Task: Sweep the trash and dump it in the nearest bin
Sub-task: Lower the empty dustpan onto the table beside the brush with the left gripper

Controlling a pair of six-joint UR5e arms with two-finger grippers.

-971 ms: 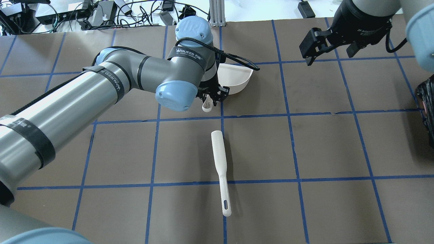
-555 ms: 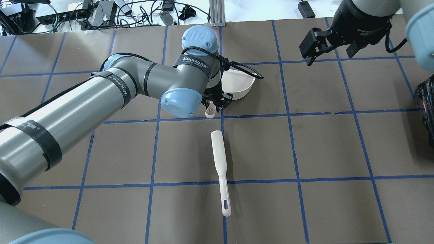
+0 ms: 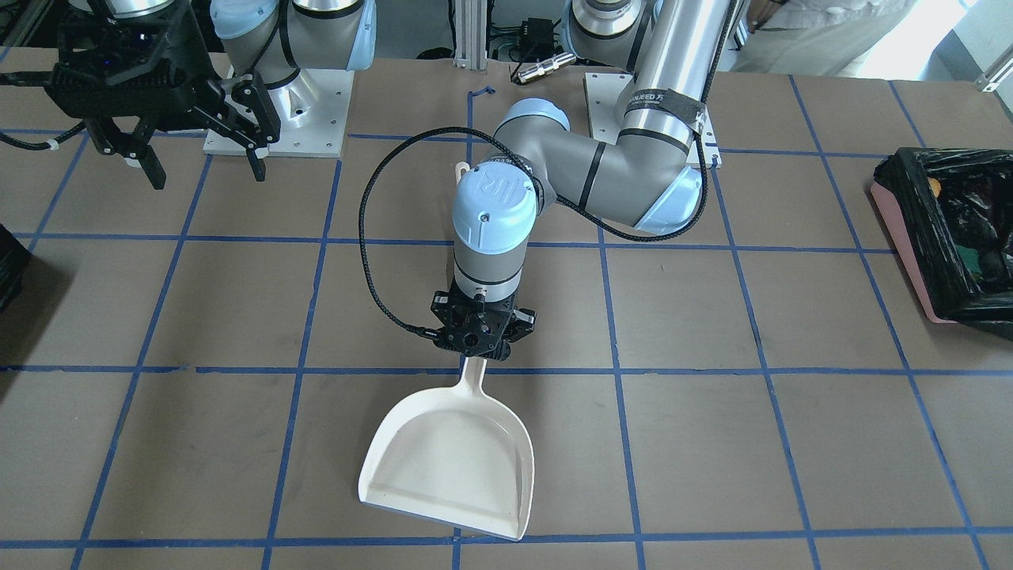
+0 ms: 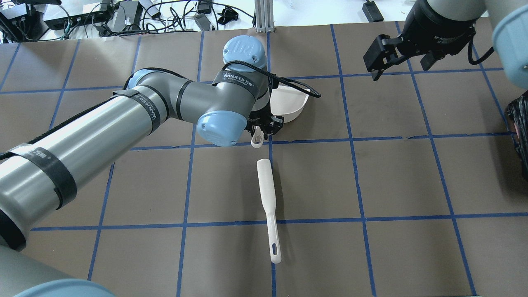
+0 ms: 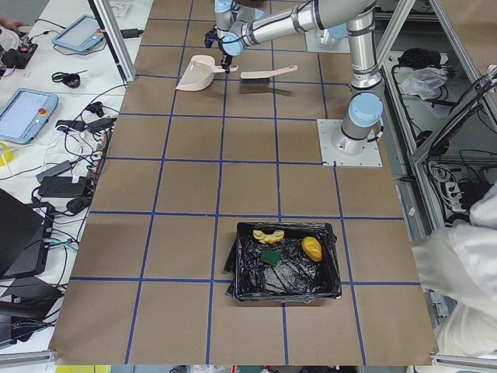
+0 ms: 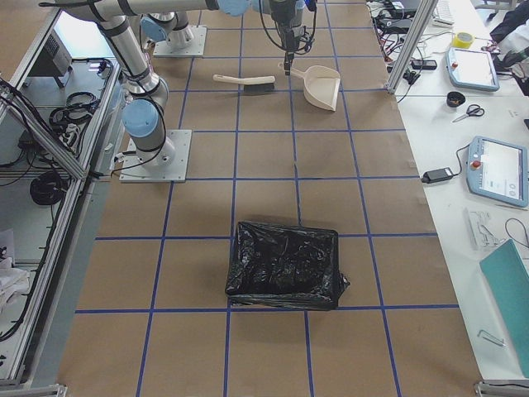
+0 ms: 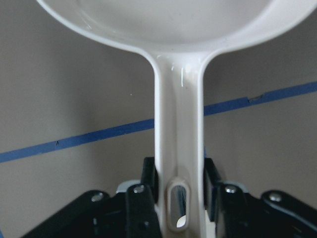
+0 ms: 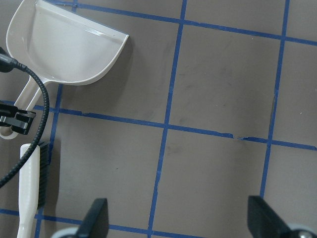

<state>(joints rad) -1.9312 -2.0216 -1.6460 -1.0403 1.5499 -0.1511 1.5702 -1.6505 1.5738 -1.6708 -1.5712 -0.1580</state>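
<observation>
My left gripper (image 3: 477, 348) is shut on the handle of an empty white dustpan (image 3: 451, 467), held low over the table; the wrist view shows fingers (image 7: 148, 183) on both sides of the handle. The dustpan (image 4: 288, 103) is held beyond a white brush (image 4: 268, 206) on the table. My right gripper (image 4: 399, 65) is open and empty, high at the far right. The pink-sided bin (image 3: 910, 237) with a black bag stands on my left. In it lie a pale curved rind (image 5: 269, 233) and a yellow wedge (image 5: 311, 248); I cannot make out a brown lump.
A second, all-black bag-covered bin (image 6: 285, 265) stands at the table's end on my right, seen at the overhead view's right edge (image 4: 520, 136). Blue tape lines grid the brown table (image 4: 392, 177). Cables and boxes (image 4: 82, 16) lie beyond the far edge.
My left arm has swung a little to the right and toward me, carrying the dustpan with it. The brush and the right arm have not moved.
</observation>
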